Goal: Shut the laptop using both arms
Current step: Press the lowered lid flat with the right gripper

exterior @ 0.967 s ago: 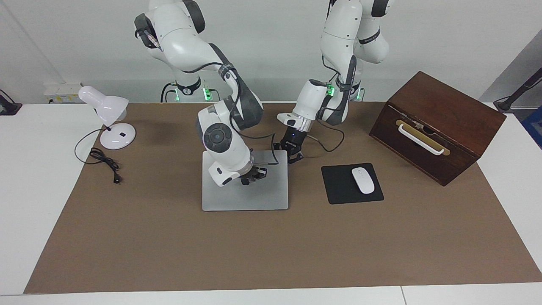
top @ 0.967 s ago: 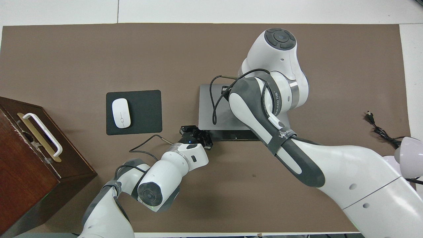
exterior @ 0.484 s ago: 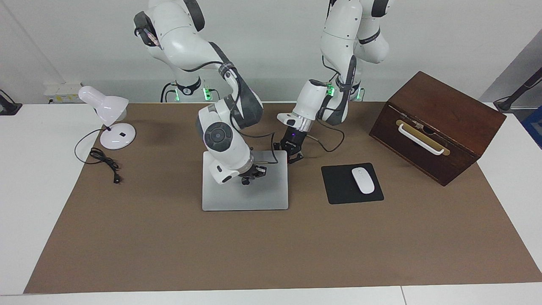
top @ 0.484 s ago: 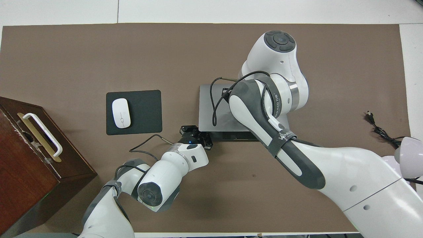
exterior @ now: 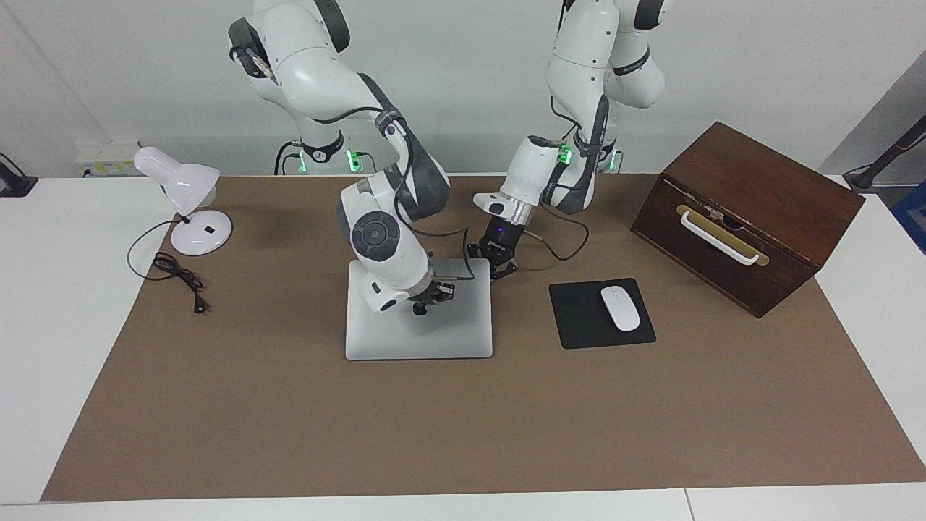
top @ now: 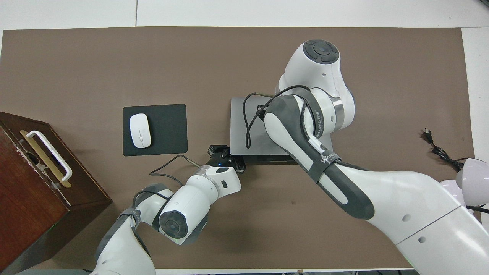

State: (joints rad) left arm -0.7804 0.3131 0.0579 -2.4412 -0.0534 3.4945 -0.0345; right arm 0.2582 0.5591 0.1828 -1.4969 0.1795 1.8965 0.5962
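Observation:
The silver-grey laptop [exterior: 419,336] lies in the middle of the brown mat, its lid almost flat. In the overhead view the laptop [top: 238,126] shows only a thin dark strip along its edge nearest the robots. My right gripper [exterior: 423,304] rests on top of the lid, near its middle; in the overhead view the right arm hides it. My left gripper [exterior: 498,271] points down at the laptop's corner nearest the robots, toward the left arm's end. The left gripper [top: 226,152] also shows in the overhead view beside that corner.
A black mouse pad [exterior: 579,318] with a white mouse [exterior: 621,308] lies beside the laptop toward the left arm's end. A brown wooden box [exterior: 745,217] with a white handle stands past it. A white desk lamp [exterior: 184,199] and its cable [exterior: 177,275] are at the right arm's end.
The right arm has drawn slightly back toward the robots with its gripper on the lid. The dark strip along the laptop's near edge has narrowed. The left gripper has stayed put.

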